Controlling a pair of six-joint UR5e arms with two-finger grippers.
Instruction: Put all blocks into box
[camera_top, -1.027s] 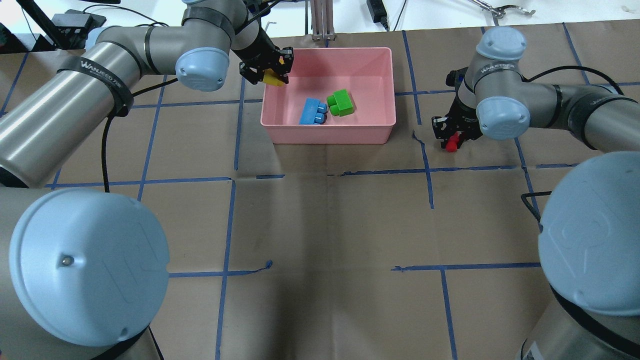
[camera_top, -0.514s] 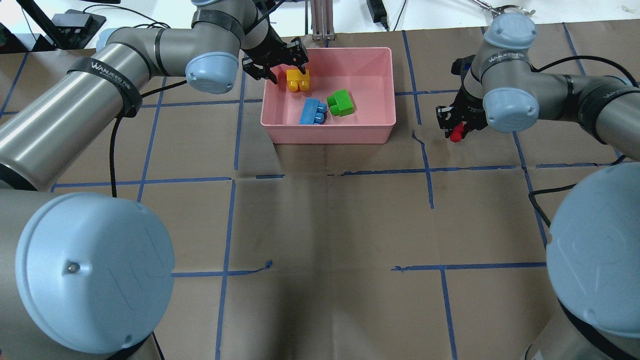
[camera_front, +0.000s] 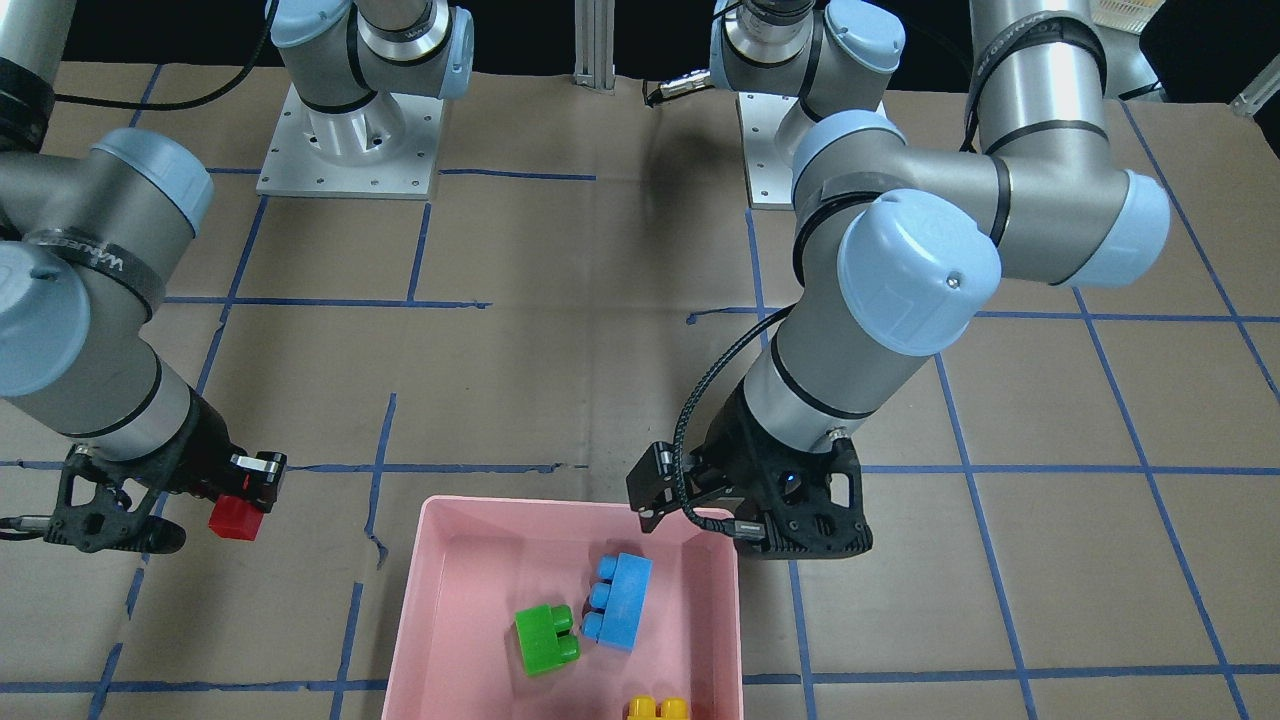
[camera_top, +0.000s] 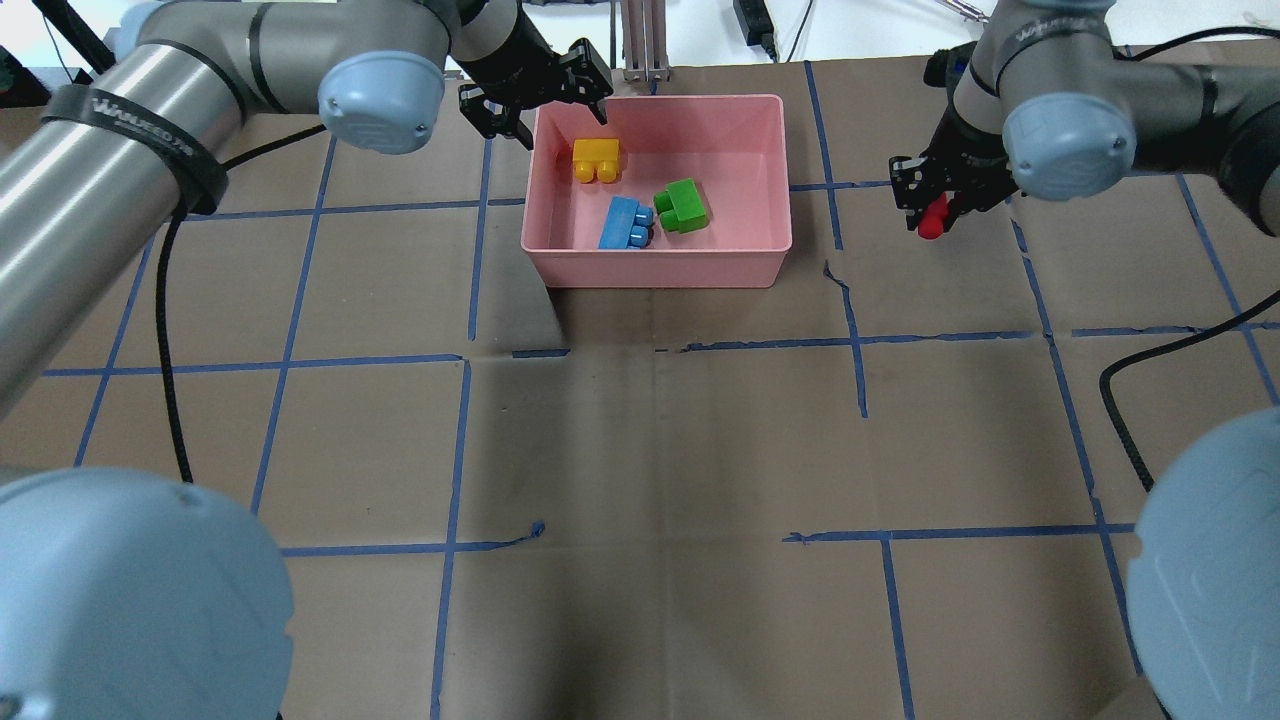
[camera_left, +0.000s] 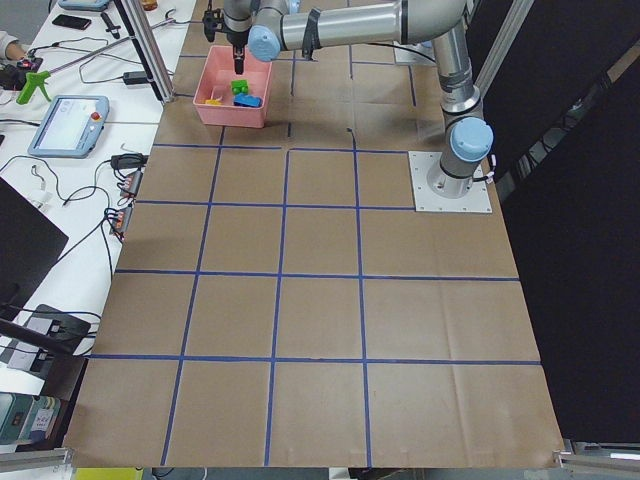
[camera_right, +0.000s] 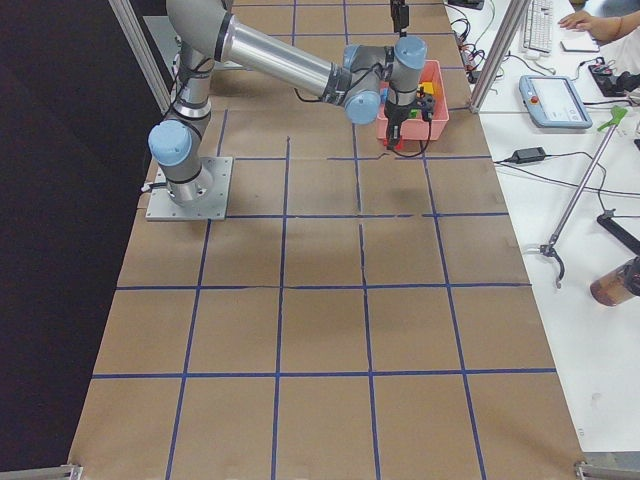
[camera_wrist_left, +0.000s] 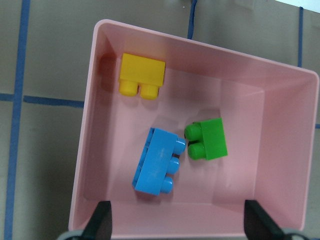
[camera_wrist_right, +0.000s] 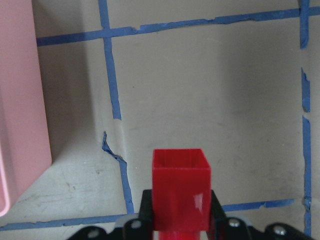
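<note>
The pink box (camera_top: 660, 268) stands at the far middle of the table. The yellow block (camera_top: 596, 160), the blue block (camera_top: 625, 222) and the green block (camera_top: 683, 204) lie inside it. They also show in the left wrist view: yellow (camera_wrist_left: 141, 75), blue (camera_wrist_left: 157, 167), green (camera_wrist_left: 207, 145). My left gripper (camera_top: 535, 100) is open and empty above the box's far left corner. My right gripper (camera_top: 930, 205) is shut on the red block (camera_top: 932, 222) and holds it above the table, right of the box. The red block also shows in the right wrist view (camera_wrist_right: 180, 187).
An aluminium post (camera_top: 645, 40) stands just behind the box. A black cable (camera_top: 170, 330) hangs from the left arm. Blue tape lines grid the brown paper cover. In the right wrist view the box's wall (camera_wrist_right: 20, 100) is at the left.
My left gripper has let go of the yellow block into the box and drawn back over the far left corner. My right gripper has lifted the red block higher above the table.
</note>
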